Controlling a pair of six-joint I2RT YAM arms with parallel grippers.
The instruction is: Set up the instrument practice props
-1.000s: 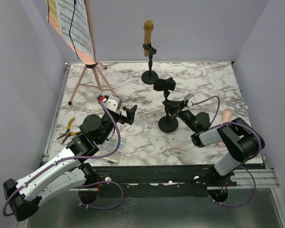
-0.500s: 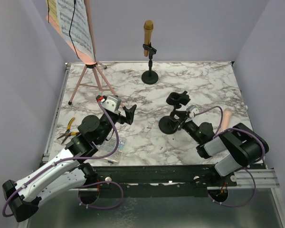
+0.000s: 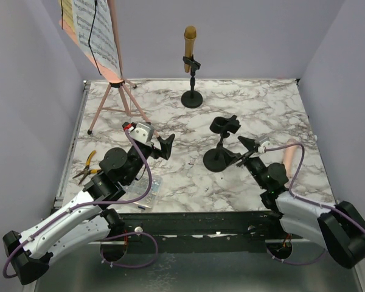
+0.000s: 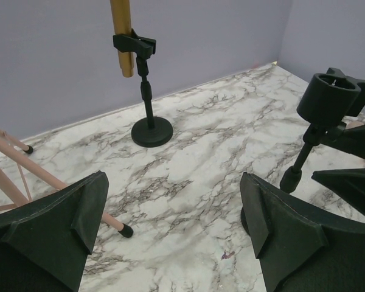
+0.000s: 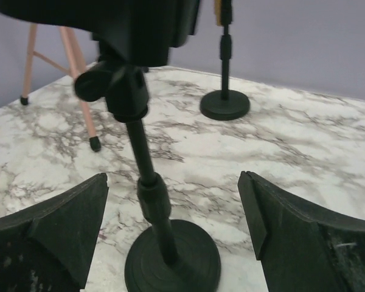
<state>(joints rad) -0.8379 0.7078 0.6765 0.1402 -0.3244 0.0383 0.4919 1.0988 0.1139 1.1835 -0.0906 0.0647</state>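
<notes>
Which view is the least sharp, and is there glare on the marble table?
Right wrist view: softest, the empty mic holder looks slightly blurred. Left wrist view: the gold microphone is crisp. Top view: even light, soft shadows, no glare on the table.

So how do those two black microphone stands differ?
The far stand grips a gold microphone; the near stand has an empty clip. The far stand's stem is upright; the near stand's leans. The near stand sits before the open right end effector; the far stand is apart from both arms. Both are black with round bases.
</notes>
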